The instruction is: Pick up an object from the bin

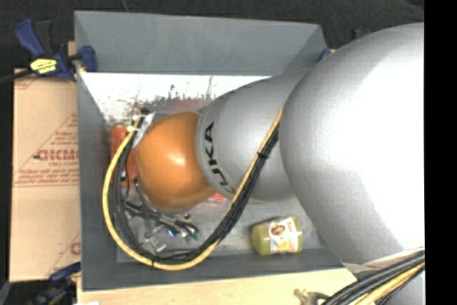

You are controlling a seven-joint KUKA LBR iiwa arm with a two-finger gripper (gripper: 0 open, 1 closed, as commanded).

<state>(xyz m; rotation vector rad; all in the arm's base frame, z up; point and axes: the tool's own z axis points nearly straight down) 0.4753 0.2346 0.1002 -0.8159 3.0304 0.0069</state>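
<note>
A small yellow-green jar [277, 236] with a pictured label lies on its side near the bin's front wall, right of centre. It is beside the arm and clear of it. An orange-red thing [116, 141] shows at the bin's left wall, mostly hidden behind the arm's orange cover and yellow cable. A sliver of something red [214, 201] peeks out under the cover's lower right edge; its shape is hidden.
The arm reaches in from the right and covers most of the bin's floor. Its orange cover hangs over the left middle, with black and yellow cables looping down to the front left corner. Bare floor shows along the back wall.
</note>
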